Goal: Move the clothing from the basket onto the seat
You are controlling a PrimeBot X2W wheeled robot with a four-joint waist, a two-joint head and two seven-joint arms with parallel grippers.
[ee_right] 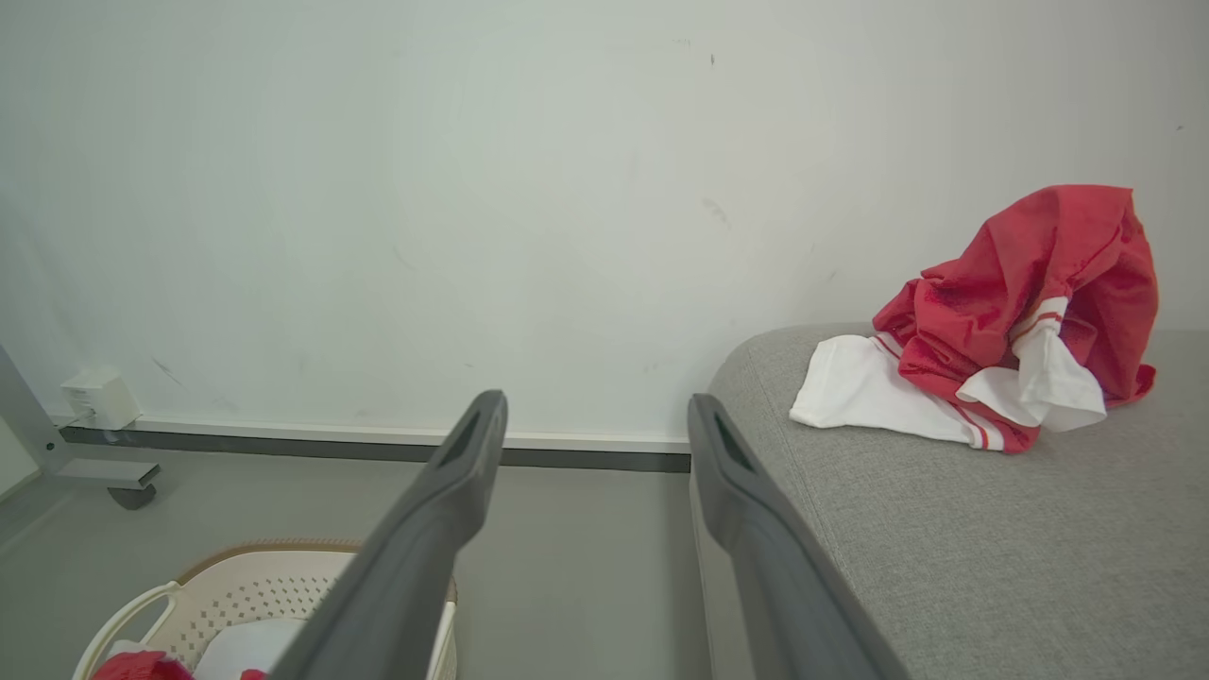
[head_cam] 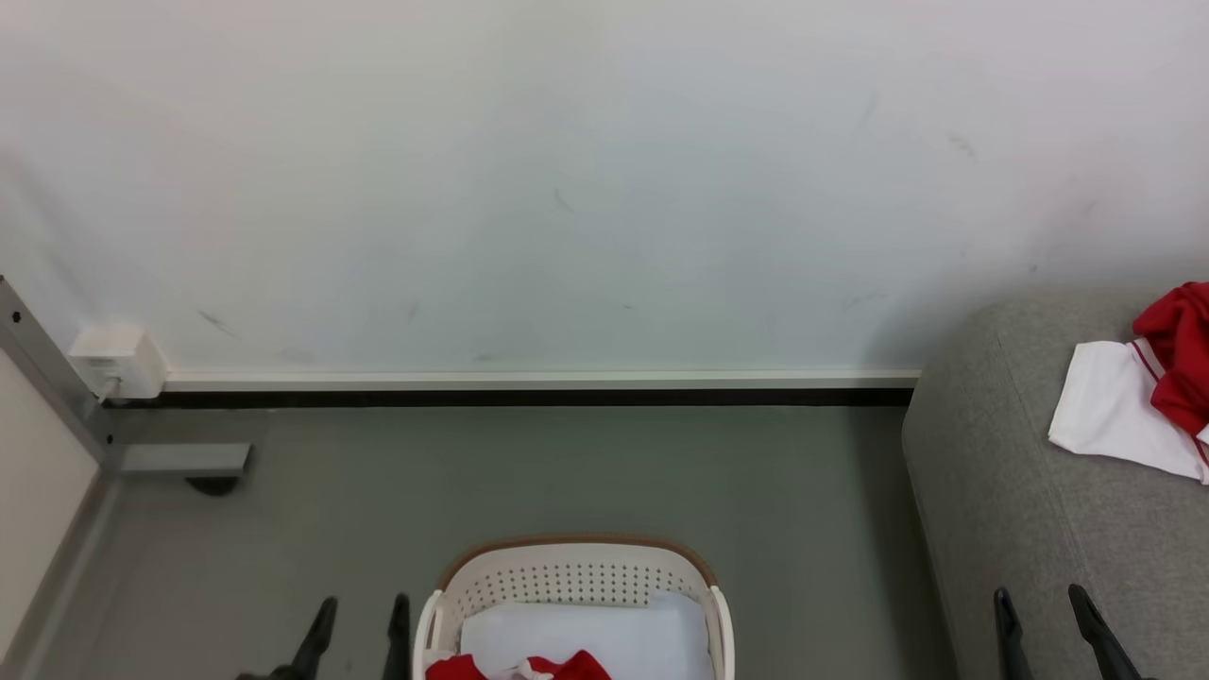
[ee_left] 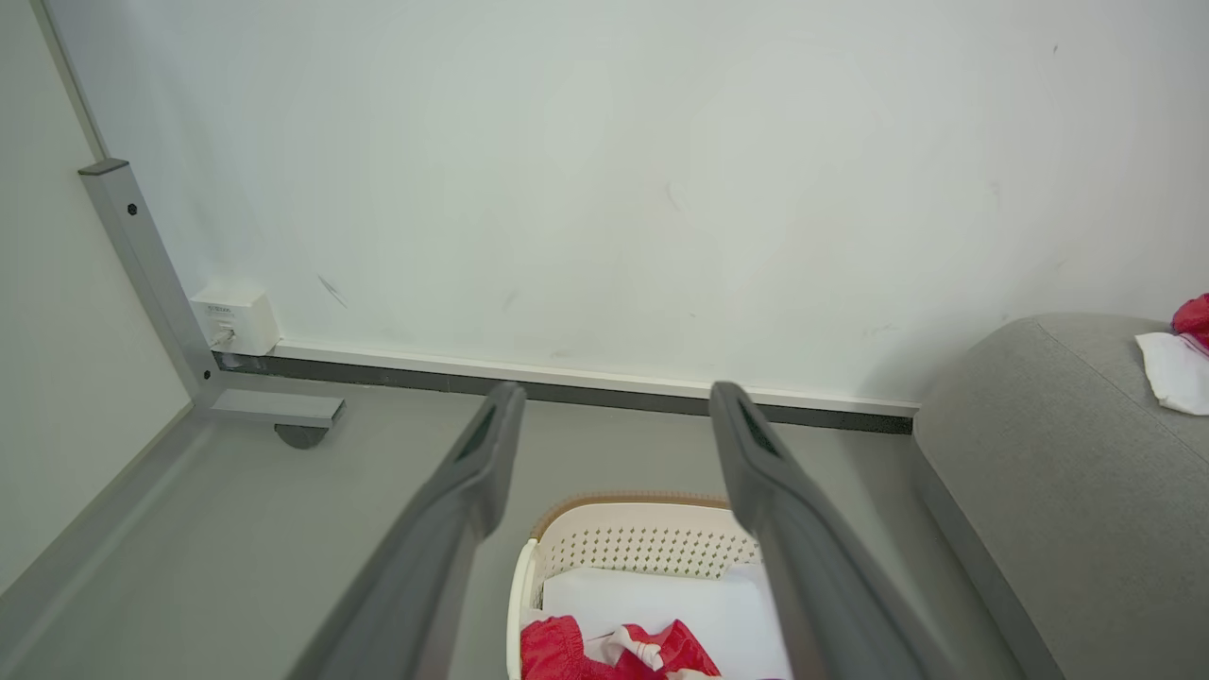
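The cream basket (head_cam: 576,576) with a brown rim stands on the floor at the bottom centre. Red clothing (head_cam: 557,667) lies in it on a pale pad; it also shows as clothing (ee_left: 614,652) in the left wrist view. A red and white garment (head_cam: 1148,387) lies bunched on the grey seat (head_cam: 1011,491) at the right, seen as a garment (ee_right: 1011,321) on the seat (ee_right: 992,548) from the right wrist. My left gripper (head_cam: 364,606) is open just left of the basket. Over the seat's front, my right gripper (head_cam: 1039,597) is open and empty.
A white wall with a dark skirting strip runs behind. A white socket box (head_cam: 118,364) and a grey metal frame foot (head_cam: 179,460) sit at the left. Grey floor lies between the basket and the wall.
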